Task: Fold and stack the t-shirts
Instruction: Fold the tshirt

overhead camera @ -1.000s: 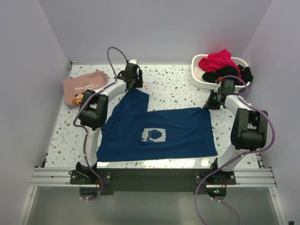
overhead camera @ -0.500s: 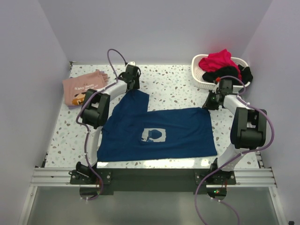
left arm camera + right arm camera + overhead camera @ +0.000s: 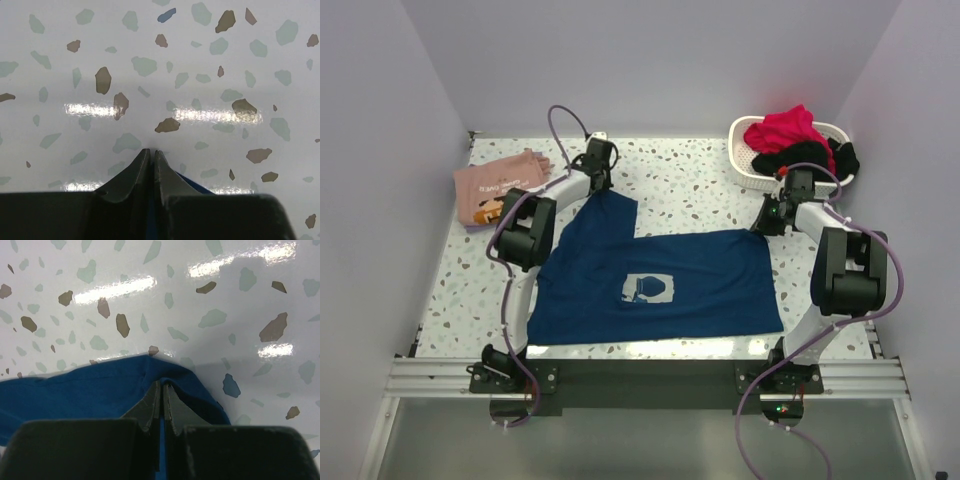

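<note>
A dark blue t-shirt [image 3: 710, 275] with a pale square print lies spread on the table's middle. My left gripper [image 3: 603, 191] is at its far left corner, shut, and a strip of blue cloth [image 3: 194, 184] shows between the fingers in the left wrist view. At the far right corner, my right gripper [image 3: 761, 228] is shut on a raised fold of the same shirt [image 3: 90, 390]. A salmon-pink t-shirt [image 3: 498, 184] with a print lies folded at the far left, away from both grippers.
A white basket [image 3: 745, 162] holding red and black clothes stands at the far right corner, just behind the right arm. Walls enclose the speckled table [image 3: 690, 185] on three sides. A metal rail runs along the near edge.
The left gripper has closed from open onto the far left corner of the blue shirt, shifting slightly toward it. The right gripper stays shut at its corner.
</note>
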